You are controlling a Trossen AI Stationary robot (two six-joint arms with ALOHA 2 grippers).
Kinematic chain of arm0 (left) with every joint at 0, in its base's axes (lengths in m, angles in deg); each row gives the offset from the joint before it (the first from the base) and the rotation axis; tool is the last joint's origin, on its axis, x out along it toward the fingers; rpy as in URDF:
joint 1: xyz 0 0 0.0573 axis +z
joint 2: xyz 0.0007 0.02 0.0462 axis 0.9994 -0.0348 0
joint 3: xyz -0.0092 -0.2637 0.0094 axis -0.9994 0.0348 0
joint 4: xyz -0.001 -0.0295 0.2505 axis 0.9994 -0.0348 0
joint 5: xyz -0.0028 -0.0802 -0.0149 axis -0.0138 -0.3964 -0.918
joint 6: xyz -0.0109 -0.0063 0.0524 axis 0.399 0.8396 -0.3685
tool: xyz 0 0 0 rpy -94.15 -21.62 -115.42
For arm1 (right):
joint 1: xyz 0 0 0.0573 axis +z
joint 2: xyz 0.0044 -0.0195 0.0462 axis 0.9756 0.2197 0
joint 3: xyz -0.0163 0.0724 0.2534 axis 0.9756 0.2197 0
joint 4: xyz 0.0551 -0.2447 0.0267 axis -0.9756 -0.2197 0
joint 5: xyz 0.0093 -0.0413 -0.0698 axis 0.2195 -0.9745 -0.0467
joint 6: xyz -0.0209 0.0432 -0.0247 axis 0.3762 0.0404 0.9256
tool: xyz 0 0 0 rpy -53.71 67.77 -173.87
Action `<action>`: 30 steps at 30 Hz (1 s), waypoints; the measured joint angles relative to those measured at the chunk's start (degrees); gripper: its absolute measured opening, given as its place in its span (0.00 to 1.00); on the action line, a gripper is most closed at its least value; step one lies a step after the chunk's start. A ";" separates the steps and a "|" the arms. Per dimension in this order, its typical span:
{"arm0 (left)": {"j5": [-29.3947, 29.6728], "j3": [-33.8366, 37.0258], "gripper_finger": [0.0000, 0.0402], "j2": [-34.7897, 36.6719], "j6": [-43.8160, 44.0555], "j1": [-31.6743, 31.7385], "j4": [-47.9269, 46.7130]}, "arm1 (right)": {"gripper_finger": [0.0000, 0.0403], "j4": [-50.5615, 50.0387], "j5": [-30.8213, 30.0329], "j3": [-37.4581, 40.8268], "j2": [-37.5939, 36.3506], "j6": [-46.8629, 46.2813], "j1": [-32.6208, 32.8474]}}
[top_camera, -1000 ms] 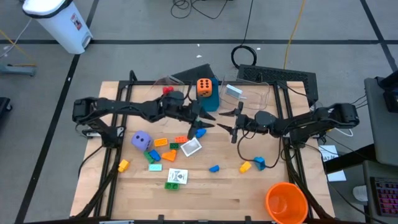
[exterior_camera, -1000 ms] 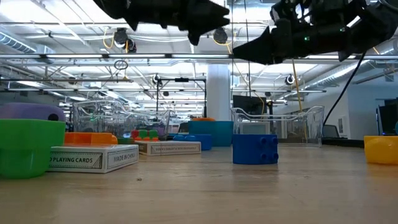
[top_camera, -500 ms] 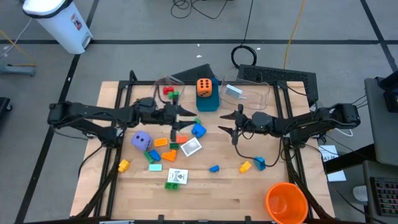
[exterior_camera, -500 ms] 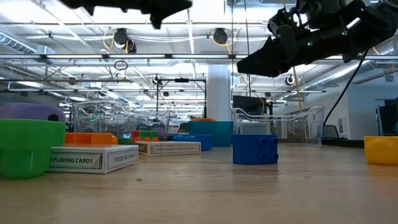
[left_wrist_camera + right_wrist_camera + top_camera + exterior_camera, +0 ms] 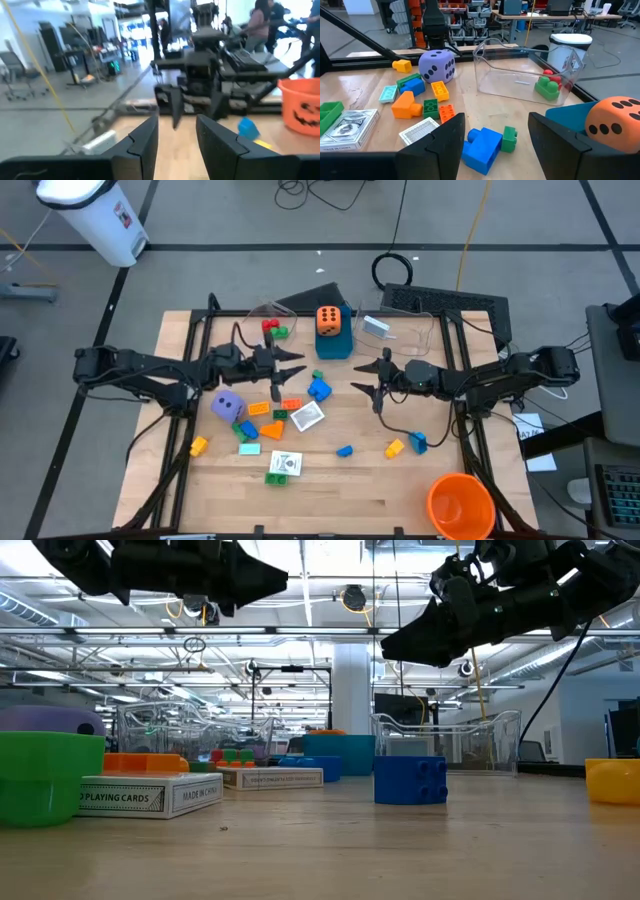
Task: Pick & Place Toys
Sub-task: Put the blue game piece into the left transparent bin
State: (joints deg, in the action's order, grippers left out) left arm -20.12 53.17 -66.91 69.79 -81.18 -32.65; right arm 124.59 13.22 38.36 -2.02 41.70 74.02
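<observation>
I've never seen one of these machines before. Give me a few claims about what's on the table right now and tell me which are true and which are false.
1. The orange die sits on top of a blue box. True.
2. The purple die lies inside the clear tub. False: it stands on the bare table, outside the tub.
3. The clear tub holds a red brick and a green brick. True.
4. The right tool is carrying a blue brick. False: nothing shows between its parted fingers.
5. The orange cup stands at the table's near right corner. True.
</observation>
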 joint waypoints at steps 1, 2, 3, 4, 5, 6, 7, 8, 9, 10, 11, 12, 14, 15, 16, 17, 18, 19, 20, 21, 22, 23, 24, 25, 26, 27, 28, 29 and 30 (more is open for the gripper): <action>0.01 -0.02 0.34 0.02 -0.65 0.40 0.78 | 0.53 0.02 0.02 0.00 0.00 -0.06 0.00; 0.02 -0.02 0.34 0.02 -1.17 0.73 1.56 | 0.53 0.01 0.02 0.00 0.00 0.00 0.00; 0.02 -0.02 0.34 0.02 -1.37 0.98 2.39 | 0.53 0.00 0.02 0.00 0.00 0.47 0.00; 0.01 -0.02 0.34 0.00 -1.29 1.16 3.05 | 0.53 0.01 0.02 0.00 0.00 1.00 0.00; 0.00 -0.02 0.34 0.00 -0.94 1.18 3.75 | 0.53 0.02 0.00 0.00 0.00 1.21 0.00; 0.02 -0.03 0.34 0.02 -0.76 1.18 4.11 | 0.53 0.02 0.00 0.00 0.00 1.31 0.00; 0.00 -0.06 0.34 0.02 -0.63 1.14 4.06 | 0.53 0.02 0.00 0.00 0.00 1.34 0.00; -0.02 -0.06 0.34 0.02 -0.48 1.01 3.73 | 0.53 0.02 0.00 0.00 0.00 1.34 0.00; -0.05 -0.05 0.34 0.00 -0.03 0.77 3.29 | 0.53 0.26 -0.04 0.00 0.00 1.36 -0.09; -0.16 -0.04 0.34 0.00 0.46 0.46 2.95 | 0.53 0.79 -0.10 0.00 0.01 1.39 -0.21; -0.30 -0.05 0.34 0.00 1.13 0.17 2.71 | 0.53 1.45 -0.08 0.00 0.02 1.47 -0.37; -0.44 -0.04 0.34 0.00 1.65 -0.11 2.65 | 0.53 1.83 -0.07 0.00 0.02 1.47 -0.47; -0.44 -0.05 0.34 0.00 2.03 -0.72 2.52 | 0.53 2.20 -0.21 0.00 0.02 1.82 -0.52; -0.44 -0.05 0.34 0.00 2.49 -1.05 2.55 | 0.53 2.57 -0.28 0.00 0.02 2.87 -0.52; -0.45 -0.06 0.34 0.00 2.81 -1.35 2.69 | 0.53 3.03 -0.28 0.00 0.02 4.11 -0.51; -0.46 -0.06 0.34 0.00 2.82 -1.47 2.83 | 0.53 3.21 -0.26 0.00 0.02 5.37 -0.50; -0.47 -0.06 0.34 0.00 2.54 -1.58 2.87 | 0.53 3.10 -0.26 0.00 0.02 6.32 -0.46; -0.47 -0.06 0.34 0.00 1.99 -1.68 2.87 | 0.53 2.50 -0.25 0.00 0.02 7.03 -0.46; -0.45 -0.06 0.34 0.00 1.44 -1.71 2.86 | 0.53 1.82 -0.25 0.00 0.02 7.18 -0.46; -0.44 -0.06 0.34 0.00 1.15 -1.68 2.82 | 0.53 1.51 -0.26 0.00 0.04 7.15 -0.46; -0.44 -0.06 0.34 0.00 0.92 -1.64 2.76 | 0.53 1.59 -0.26 0.00 0.04 7.04 -0.46; -0.34 -0.06 0.34 0.00 0.58 -1.53 2.63 | 0.53 1.79 -0.26 0.00 0.04 6.99 -0.46; -0.11 -0.06 0.34 0.00 0.47 -1.37 2.55 | 0.53 2.14 -0.26 0.00 0.04 6.98 -0.46; -0.03 -0.06 0.34 0.00 0.52 -1.11 2.53 | 0.53 2.30 -0.26 0.00 0.04 6.97 -0.46; 0.02 -0.06 0.34 0.00 0.80 -0.87 2.52 | 0.53 2.35 -0.26 0.00 0.04 6.96 -0.48; 0.03 -0.06 0.35 0.00 1.21 -0.61 2.49 | 0.53 2.36 -0.26 0.00 0.04 6.96 -0.48; 0.03 -0.06 0.36 0.00 1.44 -0.32 2.30 | 0.53 2.36 -0.26 0.00 0.04 6.99 -0.48; 0.04 -0.07 0.38 0.00 1.51 -0.18 2.01 | 0.53 2.36 -0.26 0.00 0.04 7.03 -0.46; 0.03 -0.09 0.40 0.00 1.52 -0.06 1.50 | 0.53 2.36 -0.26 0.00 0.04 7.05 -0.47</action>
State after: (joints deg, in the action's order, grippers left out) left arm -20.09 53.09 -66.92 71.31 -81.24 -31.15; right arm 126.95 12.96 38.36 -1.97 48.74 73.55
